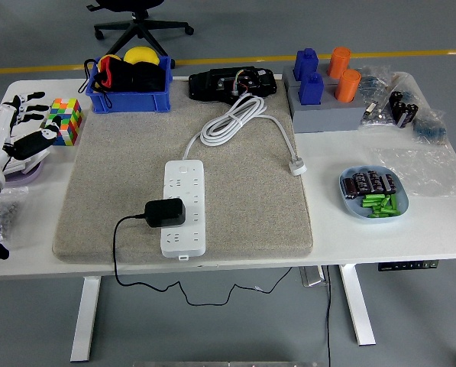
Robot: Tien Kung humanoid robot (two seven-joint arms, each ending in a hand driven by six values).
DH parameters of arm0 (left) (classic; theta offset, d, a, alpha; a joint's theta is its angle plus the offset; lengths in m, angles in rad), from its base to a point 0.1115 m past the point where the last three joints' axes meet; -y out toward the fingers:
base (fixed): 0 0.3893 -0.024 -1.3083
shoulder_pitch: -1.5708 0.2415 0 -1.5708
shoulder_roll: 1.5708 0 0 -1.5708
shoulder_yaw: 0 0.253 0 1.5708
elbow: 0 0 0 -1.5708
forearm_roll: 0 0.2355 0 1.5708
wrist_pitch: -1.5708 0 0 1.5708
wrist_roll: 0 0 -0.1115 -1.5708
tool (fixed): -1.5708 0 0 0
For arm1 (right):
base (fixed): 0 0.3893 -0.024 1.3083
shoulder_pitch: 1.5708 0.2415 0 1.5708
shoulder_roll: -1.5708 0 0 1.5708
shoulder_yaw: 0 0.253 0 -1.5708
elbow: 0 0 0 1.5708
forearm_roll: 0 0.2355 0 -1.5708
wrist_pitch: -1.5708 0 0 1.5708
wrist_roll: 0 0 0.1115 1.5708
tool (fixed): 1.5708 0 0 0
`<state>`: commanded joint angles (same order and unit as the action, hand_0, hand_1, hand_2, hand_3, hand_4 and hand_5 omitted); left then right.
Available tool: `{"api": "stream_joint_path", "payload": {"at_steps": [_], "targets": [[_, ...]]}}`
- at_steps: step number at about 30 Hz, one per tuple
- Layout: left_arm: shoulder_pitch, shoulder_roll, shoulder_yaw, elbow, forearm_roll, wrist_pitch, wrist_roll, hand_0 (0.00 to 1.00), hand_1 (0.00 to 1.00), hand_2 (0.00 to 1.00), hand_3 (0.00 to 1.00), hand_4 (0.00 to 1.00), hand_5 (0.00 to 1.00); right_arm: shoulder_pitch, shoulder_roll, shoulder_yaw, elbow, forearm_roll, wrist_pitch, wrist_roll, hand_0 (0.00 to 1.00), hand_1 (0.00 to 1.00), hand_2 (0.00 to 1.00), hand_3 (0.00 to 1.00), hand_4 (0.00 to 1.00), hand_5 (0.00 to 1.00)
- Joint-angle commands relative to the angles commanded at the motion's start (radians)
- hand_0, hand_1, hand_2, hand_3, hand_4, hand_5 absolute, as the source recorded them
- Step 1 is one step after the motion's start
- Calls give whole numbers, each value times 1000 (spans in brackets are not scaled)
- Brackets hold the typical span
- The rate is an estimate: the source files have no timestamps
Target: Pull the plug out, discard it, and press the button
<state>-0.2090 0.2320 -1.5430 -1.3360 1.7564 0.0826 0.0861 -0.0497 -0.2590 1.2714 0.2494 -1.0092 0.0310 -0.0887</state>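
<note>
The left hand rests at the bench's left edge, its black fingers loosely spread and holding nothing, just beside a colourful cube. Well apart from it, a black plug sits in a white power strip on a grey felt mat, its thin cord hanging over the near edge. The floor beyond is grey.

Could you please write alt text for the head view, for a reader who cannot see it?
A black plug sits in a white power strip on a beige mat on a white table. The robot's left hand rests, fingers spread, at the left edge beside a colourful cube.
</note>
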Motion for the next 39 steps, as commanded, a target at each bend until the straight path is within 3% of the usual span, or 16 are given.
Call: {"api": "stream_joint_path", "payload": {"at_steps": [6, 13, 17, 19, 20, 25, 26, 31, 39], "targets": [[-8, 5, 48, -1, -9, 0, 0, 792, 713, 739, 831, 642, 290, -3, 2, -3, 0, 1, 1, -1, 726, 679, 660, 642, 741, 585], [-24, 50, 196, -36, -43, -45, 11, 792, 713, 739, 831, 644, 289, 2, -3, 2, 4, 0, 0, 1, 727, 679, 660, 642, 741, 585], [-31, 73, 254, -71, -50, -106, 32, 795, 729, 745, 831, 668, 259, 3, -2, 3, 3, 1, 0, 0, 727, 679, 660, 642, 741, 585], [-30, 82, 261, -97, -46, -164, 61, 795, 729, 745, 831, 668, 259, 3, -1, 1, 2, 2, 0, 0, 727, 679, 660, 642, 741, 585], [-28, 86, 261, -107, -48, -189, 69, 820, 807, 797, 824, 883, 215, 3, -1, 0, 2, 2, 0, 0, 728, 679, 660, 642, 741, 585], [-28, 106, 286, -129, -34, -294, 89, 820, 807, 797, 824, 883, 215, 3, -4, -9, 1, 4, 0, -1, 728, 679, 660, 642, 741, 585], [-35, 113, 306, -121, -32, -311, 89, 854, 837, 816, 833, 998, 190, 4, -5, -12, 1, 6, 0, -1, 727, 679, 660, 642, 742, 585], [-55, 135, 388, -101, -33, -342, 87, 854, 837, 816, 833, 998, 190, 10, -12, -22, 4, 9, 0, 0, 727, 679, 660, 642, 742, 585], [-60, 131, 449, -107, -50, -352, 93, 862, 860, 835, 858, 998, 199, 11, -17, -35, 3, 15, 0, 0, 727, 679, 660, 642, 742, 586]]}}
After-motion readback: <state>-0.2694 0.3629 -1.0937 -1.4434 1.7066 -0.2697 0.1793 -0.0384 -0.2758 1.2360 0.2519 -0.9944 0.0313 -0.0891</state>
